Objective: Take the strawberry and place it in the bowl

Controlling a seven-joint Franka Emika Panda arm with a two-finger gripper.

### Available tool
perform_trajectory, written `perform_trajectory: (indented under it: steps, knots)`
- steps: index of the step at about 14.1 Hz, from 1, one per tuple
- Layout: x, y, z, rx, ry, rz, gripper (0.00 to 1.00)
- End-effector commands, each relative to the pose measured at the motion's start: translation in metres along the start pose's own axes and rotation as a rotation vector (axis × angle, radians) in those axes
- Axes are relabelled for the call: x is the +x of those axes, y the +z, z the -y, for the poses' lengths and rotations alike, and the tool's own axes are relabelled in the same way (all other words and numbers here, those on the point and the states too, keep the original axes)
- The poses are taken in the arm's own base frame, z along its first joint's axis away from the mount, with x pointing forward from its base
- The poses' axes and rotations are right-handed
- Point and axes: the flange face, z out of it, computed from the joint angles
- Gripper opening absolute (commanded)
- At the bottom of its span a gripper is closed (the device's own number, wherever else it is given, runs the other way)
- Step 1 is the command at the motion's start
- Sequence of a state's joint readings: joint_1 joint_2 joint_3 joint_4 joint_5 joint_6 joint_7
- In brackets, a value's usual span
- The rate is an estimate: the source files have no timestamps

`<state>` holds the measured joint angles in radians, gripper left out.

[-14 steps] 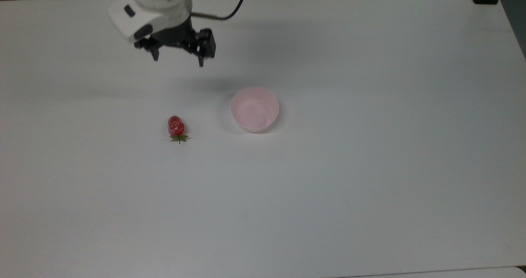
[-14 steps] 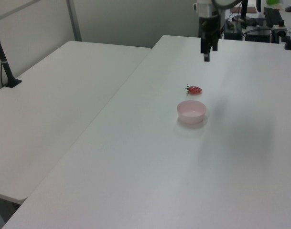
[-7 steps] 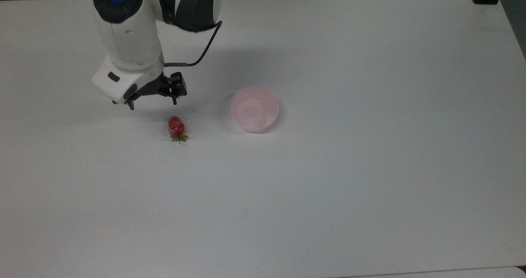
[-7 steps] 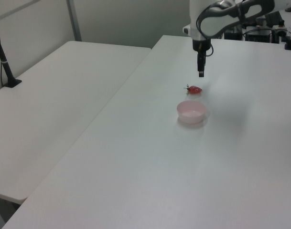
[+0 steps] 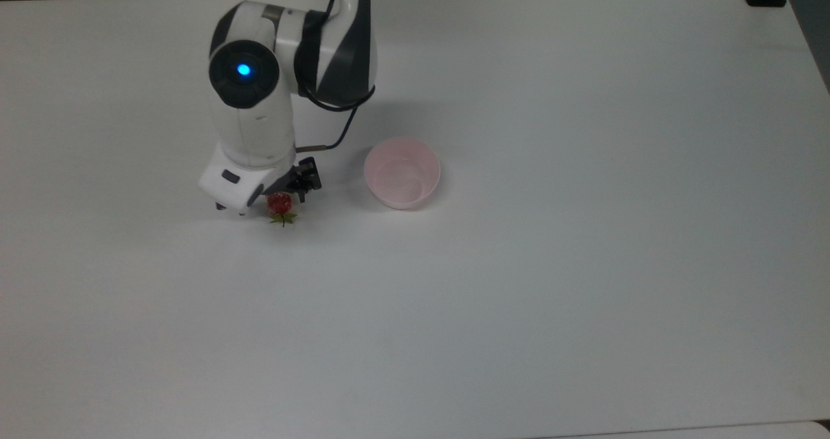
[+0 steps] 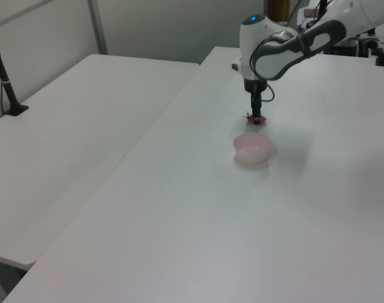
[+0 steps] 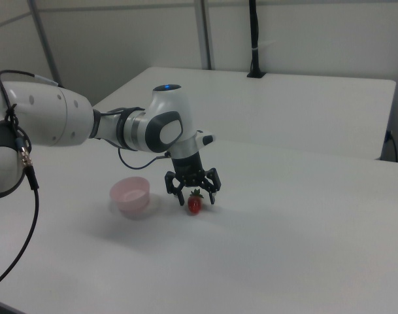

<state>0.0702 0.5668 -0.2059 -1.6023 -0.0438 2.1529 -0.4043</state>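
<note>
A small glossy red strawberry (image 7: 195,205) with a green leafy cap lies on the white table (image 5: 583,264), well in from every edge, as the black two-finger gripper (image 7: 192,193) hangs over it, jaws spread to either side and nothing yet held. Beside it, near but apart, stands the small round pale pink bowl (image 7: 131,195). The fruit looks light, slick and easily bruised; a gentle hold across its middle seems best. From above, the arm's white wrist (image 5: 249,147) hides the strawberry's far end.
</note>
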Motion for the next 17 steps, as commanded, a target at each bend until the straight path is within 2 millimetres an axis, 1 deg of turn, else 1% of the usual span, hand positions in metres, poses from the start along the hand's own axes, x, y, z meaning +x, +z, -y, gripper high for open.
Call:
perform_trajectory:
  steps: [1, 3, 5, 7, 8, 10, 11, 13, 14, 16, 17]
  knots:
    - [0.010, 0.007, 0.017, -0.022, -0.002, -0.006, 0.86]
    - [0.009, 0.008, 0.016, -0.024, -0.007, -0.003, 0.74]
    - [0.009, 0.006, 0.015, -0.025, -0.012, -0.006, 0.64]
    - [0.008, -0.001, 0.013, -0.027, -0.011, -0.014, 0.52]
    - [0.007, -0.008, 0.010, -0.027, -0.010, -0.022, 0.49]
    - [0.005, -0.014, 0.006, -0.027, -0.003, -0.027, 0.49]
    - [0.005, -0.022, 0.005, -0.029, 0.001, -0.038, 0.45]
    - [0.004, -0.034, 0.003, -0.029, 0.009, -0.054, 0.44]
    - [0.003, -0.038, 0.003, -0.029, 0.010, -0.059, 0.40]
    - [0.002, -0.041, 0.003, -0.023, 0.013, -0.048, 0.38]
    - [0.001, -0.042, 0.004, -0.020, 0.012, -0.041, 0.33]
